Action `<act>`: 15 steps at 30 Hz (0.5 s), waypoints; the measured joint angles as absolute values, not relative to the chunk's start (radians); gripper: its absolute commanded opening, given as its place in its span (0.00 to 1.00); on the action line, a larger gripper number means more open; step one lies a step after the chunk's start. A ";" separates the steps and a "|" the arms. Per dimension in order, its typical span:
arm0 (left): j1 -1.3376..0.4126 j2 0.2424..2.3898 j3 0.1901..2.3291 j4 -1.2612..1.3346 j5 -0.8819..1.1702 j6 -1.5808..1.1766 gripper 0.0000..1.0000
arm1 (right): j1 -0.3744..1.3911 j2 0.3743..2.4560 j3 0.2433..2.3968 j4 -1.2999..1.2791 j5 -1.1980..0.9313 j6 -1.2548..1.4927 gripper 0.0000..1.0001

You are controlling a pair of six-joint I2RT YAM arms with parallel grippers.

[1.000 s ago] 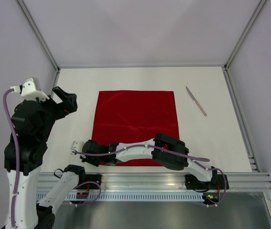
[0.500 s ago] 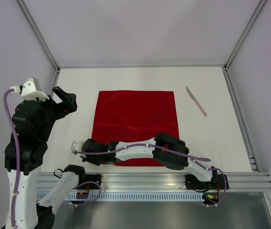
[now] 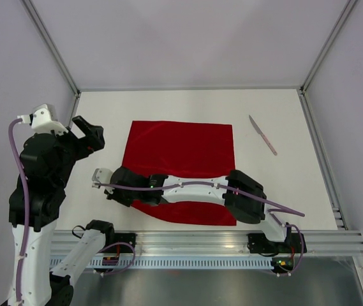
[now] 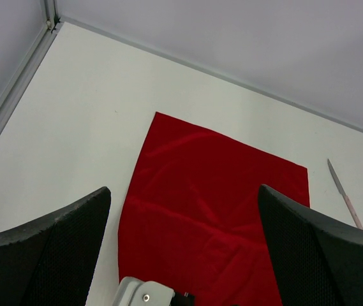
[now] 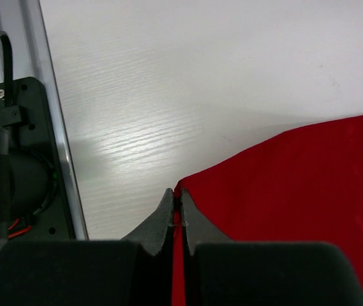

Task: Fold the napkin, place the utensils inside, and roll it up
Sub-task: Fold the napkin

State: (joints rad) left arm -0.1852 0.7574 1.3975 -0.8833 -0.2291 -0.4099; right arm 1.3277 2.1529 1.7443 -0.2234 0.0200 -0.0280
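The red napkin [image 3: 184, 150] lies in the middle of the table; it also shows in the left wrist view [image 4: 213, 210]. My right arm reaches across its near part to the left. My right gripper [image 3: 118, 193] is shut on the napkin's near-left corner [image 5: 296, 191], with red cloth pinched between the fingertips [image 5: 167, 207] and lifted, so the near edge slants. The utensil [image 3: 262, 134], a knife with a grey blade and a pink handle, lies on the table right of the napkin and is seen at the right edge of the left wrist view [image 4: 344, 194]. My left gripper [image 3: 90, 136] is open and empty, raised left of the napkin.
The white table [image 3: 296, 185] is walled at the back and both sides, with metal rails [image 3: 325, 159] along the edges. The left arm's black base and a rail show at the left of the right wrist view [image 5: 15, 166].
My right gripper has moved up and toward the far left with the napkin's near-left corner, pulling the near edge into a slant. The left arm has barely moved.
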 measured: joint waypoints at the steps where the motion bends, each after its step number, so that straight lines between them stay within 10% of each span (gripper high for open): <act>1: -0.185 0.757 1.394 -0.881 -0.229 -0.410 1.00 | 1.320 2.151 1.746 -0.225 0.020 -0.031 0.00; 15: -0.185 0.725 1.271 -0.806 -0.172 -0.410 1.00 | 1.041 2.061 1.650 -0.268 0.035 -0.094 0.00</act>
